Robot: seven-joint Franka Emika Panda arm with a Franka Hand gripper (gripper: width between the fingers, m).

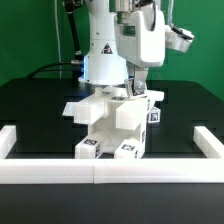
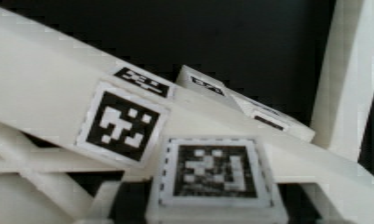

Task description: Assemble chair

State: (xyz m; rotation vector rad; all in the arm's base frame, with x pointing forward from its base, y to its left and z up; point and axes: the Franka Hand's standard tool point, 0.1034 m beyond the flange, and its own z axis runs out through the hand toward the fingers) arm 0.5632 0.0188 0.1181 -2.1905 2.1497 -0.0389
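Note:
The partly built white chair (image 1: pixel 115 125) stands in the middle of the black table, its blocky parts carrying black-and-white tags. My gripper (image 1: pixel 138 90) is directly above its far right side, down at the top of the assembly. In the wrist view my gripper (image 2: pixel 210 200) is shut on a white square post (image 2: pixel 210 168) with a tag on its end face; a dark finger (image 2: pixel 138 196) presses each side of it. Behind the post lie slanted white chair slabs (image 2: pixel 113 120) with more tags. The post's lower end is hidden.
Long plain white border rails run along the front (image 1: pixel 110 170), the exterior view's left (image 1: pixel 8 140) and the exterior view's right (image 1: pixel 205 140) of the black table. The arm's white body (image 1: pixel 105 50) and cables rise behind the chair.

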